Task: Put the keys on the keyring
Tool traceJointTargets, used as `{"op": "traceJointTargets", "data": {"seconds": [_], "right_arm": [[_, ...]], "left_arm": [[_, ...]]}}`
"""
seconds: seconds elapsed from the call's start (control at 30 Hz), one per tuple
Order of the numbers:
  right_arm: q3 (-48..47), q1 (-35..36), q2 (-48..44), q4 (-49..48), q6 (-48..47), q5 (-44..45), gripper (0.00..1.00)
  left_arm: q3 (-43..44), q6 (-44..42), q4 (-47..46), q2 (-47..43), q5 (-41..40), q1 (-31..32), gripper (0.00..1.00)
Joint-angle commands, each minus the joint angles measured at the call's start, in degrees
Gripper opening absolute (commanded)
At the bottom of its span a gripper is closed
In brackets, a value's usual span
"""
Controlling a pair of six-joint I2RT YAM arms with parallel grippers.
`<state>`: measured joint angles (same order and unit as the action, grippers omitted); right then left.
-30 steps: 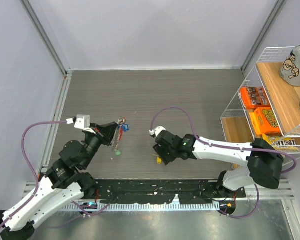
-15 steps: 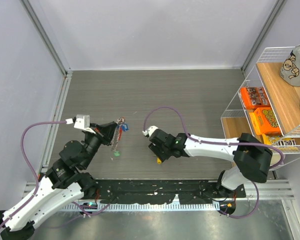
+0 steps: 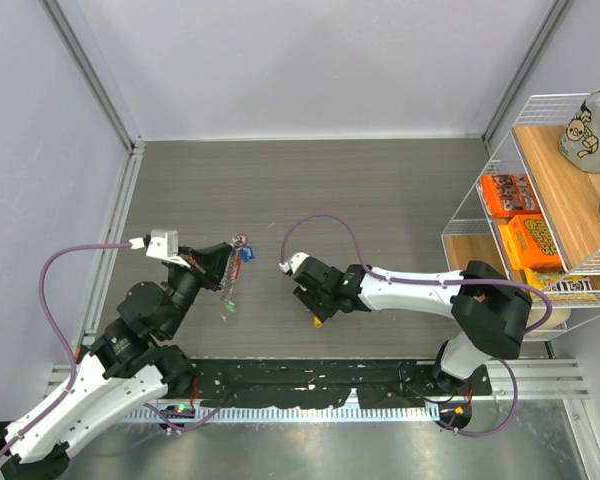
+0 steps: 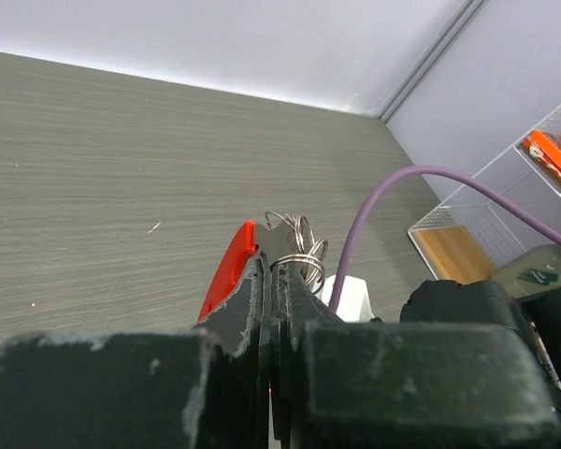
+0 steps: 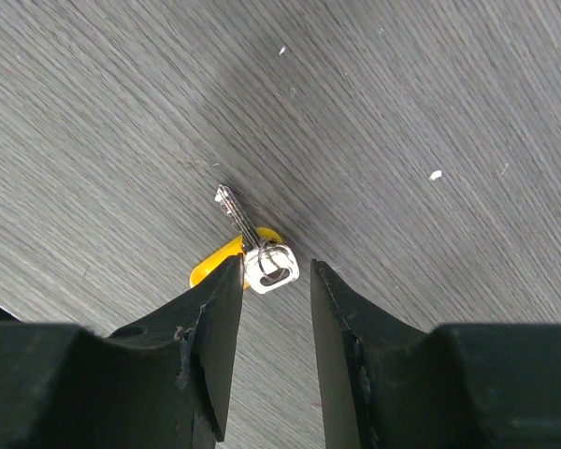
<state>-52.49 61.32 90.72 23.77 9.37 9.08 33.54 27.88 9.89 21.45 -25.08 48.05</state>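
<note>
Table [image 3: 380, 200] unchanged; right hand [image 5: 275, 271], narrow over yellow key [image 5: 267, 266], shifted toward left hand [image 4: 271, 267] gripping keyring [image 4: 300, 245].

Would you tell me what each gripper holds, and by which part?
The left gripper pinches the keyring at its ring coils; the right gripper, open, holds nothing.

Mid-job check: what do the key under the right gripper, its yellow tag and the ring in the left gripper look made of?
The key looks like bright silvery metal, going by its sharp glints. The yellow tag is smooth, evenly coloured and slightly glossy, so probably plastic. The ring looks like thin polished metal wire in coils, with shiny highlights.
</note>
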Motion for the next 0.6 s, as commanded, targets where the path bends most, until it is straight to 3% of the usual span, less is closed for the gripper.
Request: {"op": "traceJointTargets", "data": {"seconds": [0.0, 0.23, 0.5, 0.57], "right_arm": [[-2.2, -0.3, 1.4, -1.4, -0.6, -0.2, 0.40], [-2.4, -0.7, 2.4, -1.4, -0.8, -1.0, 0.33], [-1.3, -1.6, 2.1, -1.7, -0.3, -2.1, 0.05], [-0.8, -1.6, 1.4, -2.0, -0.2, -2.2, 0.06]], "left_arm": [[1.2, -0.6, -3.6, -0.6, -1.5, 0.2, 0.00], [1.3, -0.8, -3.6, -0.3, -1.6, 0.2, 0.00], [1.4, -0.8, -3.7, -0.1, -1.6, 0.2, 0.00], [1.4, -0.8, -3.7, 0.0, -1.5, 0.2, 0.00]]}}
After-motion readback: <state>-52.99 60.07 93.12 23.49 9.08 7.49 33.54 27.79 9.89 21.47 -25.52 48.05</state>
